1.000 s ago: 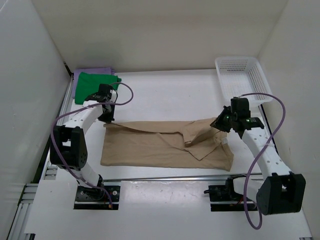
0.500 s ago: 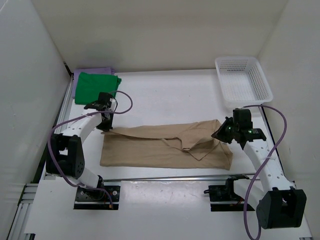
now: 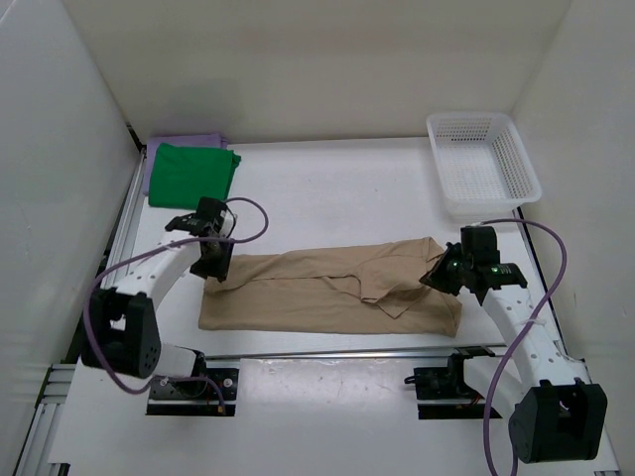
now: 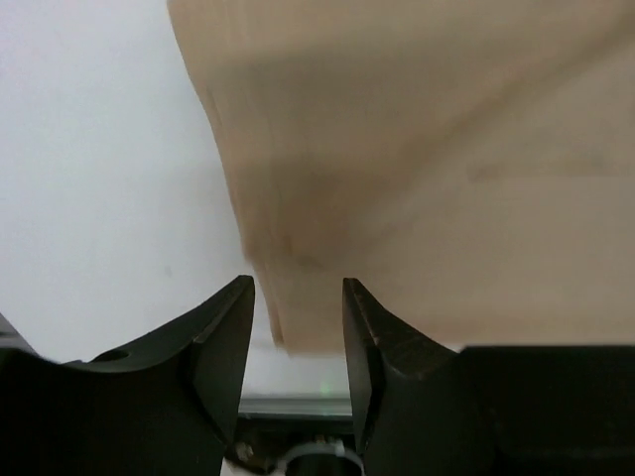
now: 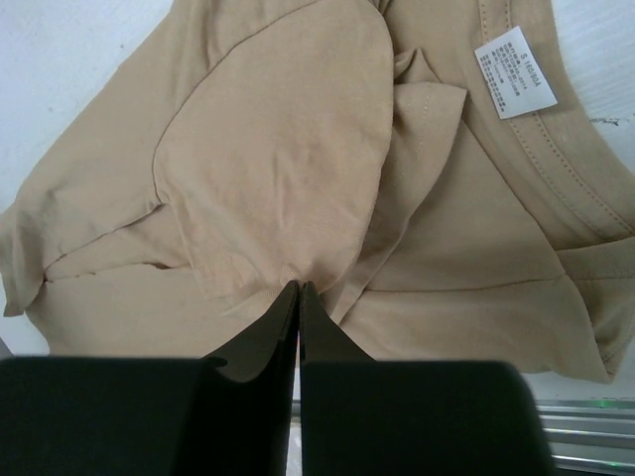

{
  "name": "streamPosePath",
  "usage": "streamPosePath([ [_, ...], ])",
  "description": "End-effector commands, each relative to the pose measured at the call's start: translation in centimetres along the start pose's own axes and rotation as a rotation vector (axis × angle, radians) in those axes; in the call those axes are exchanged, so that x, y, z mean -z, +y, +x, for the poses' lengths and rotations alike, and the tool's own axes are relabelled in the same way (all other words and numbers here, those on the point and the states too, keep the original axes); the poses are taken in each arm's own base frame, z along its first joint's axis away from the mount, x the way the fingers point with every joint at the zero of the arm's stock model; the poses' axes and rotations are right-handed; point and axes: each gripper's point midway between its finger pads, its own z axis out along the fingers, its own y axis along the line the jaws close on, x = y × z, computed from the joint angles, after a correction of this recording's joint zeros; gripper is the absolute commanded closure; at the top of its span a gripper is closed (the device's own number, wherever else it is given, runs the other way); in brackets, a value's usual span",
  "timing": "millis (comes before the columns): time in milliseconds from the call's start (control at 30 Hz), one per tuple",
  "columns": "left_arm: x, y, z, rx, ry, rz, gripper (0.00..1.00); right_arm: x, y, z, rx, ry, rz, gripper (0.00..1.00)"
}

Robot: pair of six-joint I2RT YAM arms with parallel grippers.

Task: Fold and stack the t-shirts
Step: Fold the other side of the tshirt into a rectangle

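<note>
Nearest me, the tan t-shirt (image 3: 317,297) lies lengthwise along the near edge of the table (image 3: 337,188). It looks to me partly folded, with its far long edge brought over toward the near one and a sleeve doubled on top at the right end. My left gripper (image 4: 298,288) sits at the shirt's far-left corner. Its jaws stand narrowly apart astride the blurred cloth edge, and I see no pinch there. My right gripper (image 5: 300,288) is at the shirt's right end with its jaws pressed together, and it seems to nip the hem of the folded-over sleeve just short of the collar and its white label (image 5: 514,71). I judge this to be the lengthwise fold of the third shirt, not yet flat. The next move calls for laying both ends down evenly and then letting go on the right without dragging the sleeve out of place. After that I need a crosswise fold before lifting the shirt. Farther off, in the far-left corner, the green t-shirt (image 3: 190,174) lies folded on the lavender t-shirt (image 3: 198,140), which is where this one should end up. A white mesh basket (image 3: 516,164) stands at the far-right corner.
</note>
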Motion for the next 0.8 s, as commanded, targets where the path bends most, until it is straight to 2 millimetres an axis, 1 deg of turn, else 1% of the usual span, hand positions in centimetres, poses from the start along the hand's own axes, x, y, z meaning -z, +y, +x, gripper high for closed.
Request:
streamPosePath([
  [0,4.4,-2.2,4.9,0.013,0.108,0.186,0.48,0.0,0.0,-0.3,-0.001,-0.016,-0.004,1.0],
  [33,4.8,-2.2,5.0,0.014,0.097,0.187,0.46,-0.2,-0.2,-0.1,-0.003,-0.009,0.002,1.0],
  [67,4.5,-1.0,4.3,0.015,0.051,0.116,0.44,-0.2,-0.2,-0.1,-0.003,-0.009,0.002,1.0],
  [100,4.2,-0.2,3.2,0.022,-0.008,0.07,0.42,-0.2,-0.2,-0.1,-0.003,-0.009,0.002,1.0],
  [133,3.5,0.4,2.9,0.027,-0.038,0.029,0.42,-0.3,-0.5,0.2,-0.004,-0.002,0.007,1.0],
  [167,3.1,1.5,2.4,0.033,-0.065,-0.034,0.42,-0.3,-0.5,0.2,-0.004,-0.002,0.007,1.0],
  [200,2.8,1.8,1.5,0.038,-0.088,-0.056,0.41,-0.3,-0.4,0.2,-0.013,-0.002,0.007,1.0],
  [233,2.0,1.8,1.8,0.026,-0.065,-0.073,0.4,-0.3,-0.4,0.2,-0.014,-0.002,0.007,1.0],
  [267,1.7,2.0,1.6,0.026,-0.064,-0.088,0.39,-0.3,-0.4,0.2,-0.014,-0.002,0.007,1.0],
  [300,1.6,1.9,1.9,0.015,-0.056,-0.094,0.37,-0.3,-0.4,0.2,-0.014,-0.002,0.007,1.0],
  [333,1.3,1.9,1.2,0.02,-0.076,-0.094,0.37,-0.3,-0.4,0.2,-0.014,-0.002,0.007,1.0],
  [367,0.7,1.7,1.7,0.01,-0.069,-0.101,0.35,-0.3,-0.4,0.2,-0.014,-0.002,0.007,1.0],
  [400,0.6,1.7,1.8,0.013,-0.083,-0.101,0.34,-0.3,-0.6,0.1,-0.004,-0.009,0.016,1.0],
  [433,0.1,1.4,2.2,0.004,-0.082,-0.098,0.34,-0.3,-0.6,0.1,-0.004,-0.009,0.016,1.0],
  [500,-0.2,1.3,2.3,0.004,-0.083,-0.098,0.34,-0.5,-0.8,0.3,-0.008,0.005,0.027,1.0],
  [600,-1.0,1.2,1.8,0.001,-0.07,-0.098,0.34,-0.5,-0.8,0.3,-0.008,0.005,0.027,1.0],
  [633,-0.9,1.2,1.5,0.001,-0.071,-0.098,0.34,-0.5,-0.8,0.3,-0.008,0.005,0.027,1.0],
  [667,-1.2,1.1,1.0,0.002,-0.073,-0.098,0.39,-0.5,-0.8,0.3,-0.008,0.005,0.027,1.0],
  [700,-1.4,1.1,1.1,0.0,-0.064,-0.098,0.42,-0.5,-0.8,0.3,-0.008,0.005,0.027,1.0],
  [733,-1.5,1.1,0.7,0.001,-0.071,-0.098,0.45,-0.5,-0.8,0.3,-0.008,0.005,0.027,1.0],
  [767,-1.9,1.2,1.0,-0.004,-0.049,-0.107,0.47,-0.6,-1.1,0.3,-0.009,0.007,0.04,1.0],
])
